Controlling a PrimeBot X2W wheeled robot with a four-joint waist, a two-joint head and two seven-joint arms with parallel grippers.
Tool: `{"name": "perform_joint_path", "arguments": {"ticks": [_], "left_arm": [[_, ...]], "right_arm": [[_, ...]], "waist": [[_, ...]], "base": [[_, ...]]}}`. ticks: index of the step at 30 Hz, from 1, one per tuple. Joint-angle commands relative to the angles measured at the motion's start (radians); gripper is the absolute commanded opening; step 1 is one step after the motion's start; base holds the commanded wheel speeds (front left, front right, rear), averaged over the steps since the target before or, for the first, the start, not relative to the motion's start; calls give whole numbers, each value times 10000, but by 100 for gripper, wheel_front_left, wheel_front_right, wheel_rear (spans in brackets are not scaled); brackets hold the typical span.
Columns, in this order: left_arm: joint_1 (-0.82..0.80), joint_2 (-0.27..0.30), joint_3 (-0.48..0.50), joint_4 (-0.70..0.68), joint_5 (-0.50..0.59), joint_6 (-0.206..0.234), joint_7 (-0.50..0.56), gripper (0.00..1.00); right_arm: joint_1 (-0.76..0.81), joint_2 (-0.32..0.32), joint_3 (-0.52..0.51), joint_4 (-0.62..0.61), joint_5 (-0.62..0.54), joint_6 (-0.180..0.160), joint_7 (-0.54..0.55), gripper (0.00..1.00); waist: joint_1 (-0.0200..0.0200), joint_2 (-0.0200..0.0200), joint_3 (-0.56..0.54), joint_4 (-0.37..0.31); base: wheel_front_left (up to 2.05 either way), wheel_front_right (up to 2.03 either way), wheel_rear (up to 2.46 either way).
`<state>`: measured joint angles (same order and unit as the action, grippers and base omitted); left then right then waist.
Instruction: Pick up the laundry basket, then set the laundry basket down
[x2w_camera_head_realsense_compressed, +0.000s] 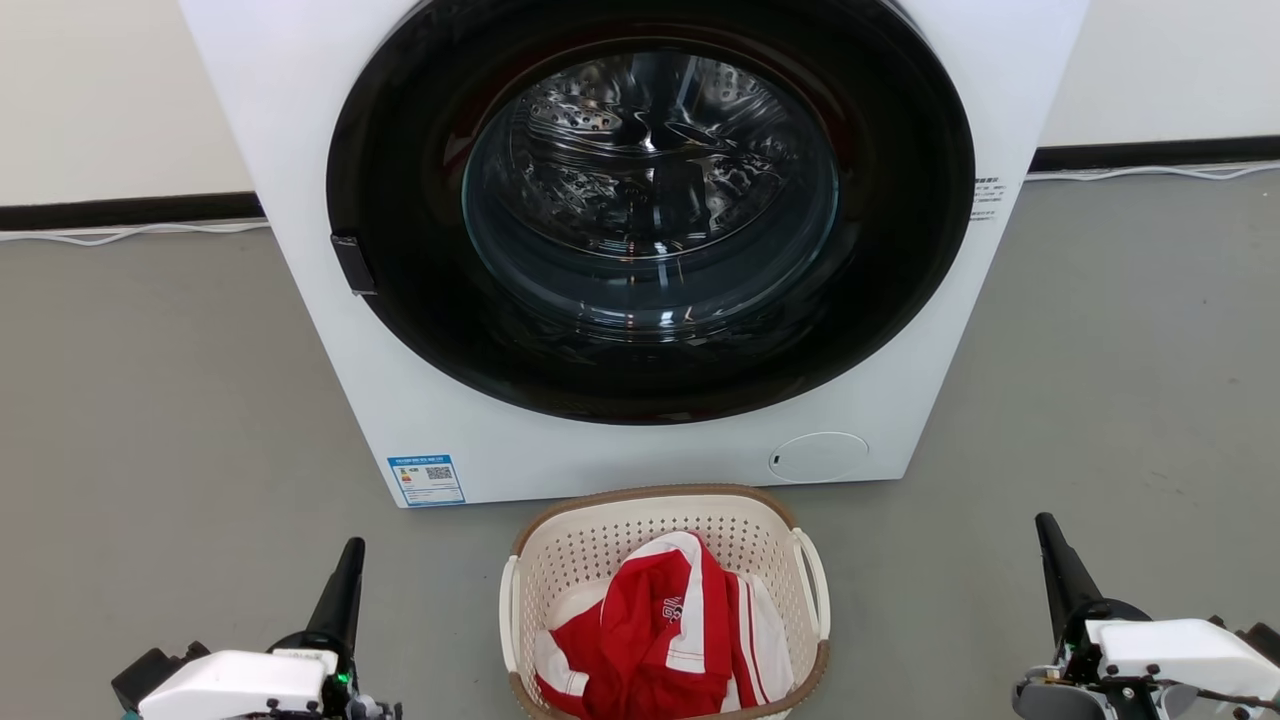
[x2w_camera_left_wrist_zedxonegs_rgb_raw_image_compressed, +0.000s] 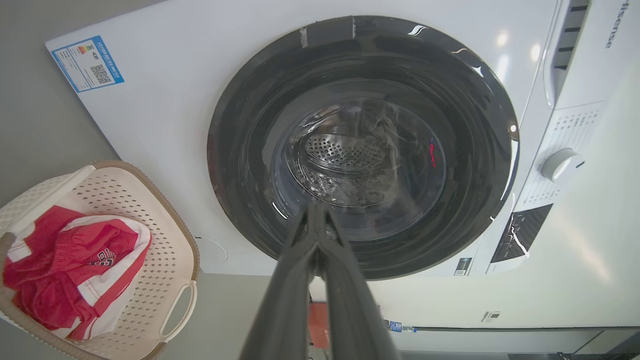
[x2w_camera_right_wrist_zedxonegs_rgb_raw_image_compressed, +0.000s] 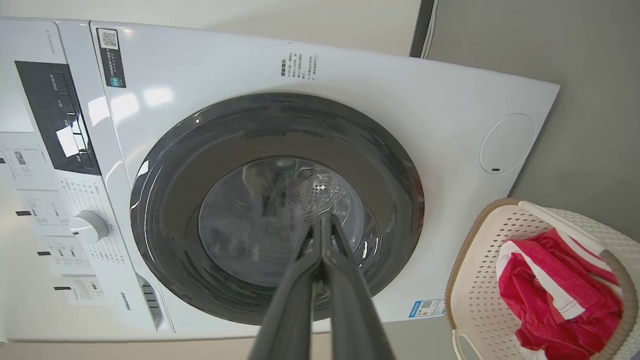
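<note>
The laundry basket (x2w_camera_head_realsense_compressed: 600, 545), cream perforated plastic with a brown rim and white loop handles, rests on the grey floor just in front of the washing machine. It holds a red and white garment (x2w_camera_head_realsense_compressed: 660, 625). My left gripper (x2w_camera_head_realsense_compressed: 350, 548) is at the lower left, well to the left of the basket, fingers together and empty. My right gripper (x2w_camera_head_realsense_compressed: 1043, 522) is at the lower right, equally far from the basket, also shut and empty. The basket (x2w_camera_left_wrist_zedxonegs_rgb_raw_image_compressed: 165, 250) sits at the left edge of the left wrist view, and the basket (x2w_camera_right_wrist_zedxonegs_rgb_raw_image_compressed: 480, 280) appears at the lower right of the right wrist view.
A white front-loading washing machine (x2w_camera_head_realsense_compressed: 300, 120) with a closed round dark glass door (x2w_camera_head_realsense_compressed: 650, 210) stands right behind the basket. Grey floor (x2w_camera_head_realsense_compressed: 150, 400) spreads to both sides. A dark baseboard (x2w_camera_head_realsense_compressed: 120, 210) and white cable run along the wall.
</note>
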<state>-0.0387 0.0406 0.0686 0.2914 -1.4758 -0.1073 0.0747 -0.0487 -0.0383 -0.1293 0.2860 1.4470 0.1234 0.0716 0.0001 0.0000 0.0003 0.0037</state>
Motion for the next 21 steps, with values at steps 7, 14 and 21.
{"name": "perform_joint_path", "arguments": {"ticks": [7, 14, 21], "left_arm": [[-649, 99, 402, -405, -854, -186, 257, 0], [-695, 97, 456, -458, -1325, -234, 388, 0], [-695, 97, 455, -459, -1326, -234, 388, 0]], "right_arm": [[-544, -117, 160, -378, 1046, 71, 288, 0], [-593, -120, 154, -412, 1614, 73, 417, 0], [-593, -120, 154, -412, 1615, 73, 417, 0]], "waist": [[0, 0, 16, -22], [0, 0, 27, -37], [0, 0, 27, -37]], "base": [[0, 0, 0], [0, 0, 0], [0, 0, 0]]}}
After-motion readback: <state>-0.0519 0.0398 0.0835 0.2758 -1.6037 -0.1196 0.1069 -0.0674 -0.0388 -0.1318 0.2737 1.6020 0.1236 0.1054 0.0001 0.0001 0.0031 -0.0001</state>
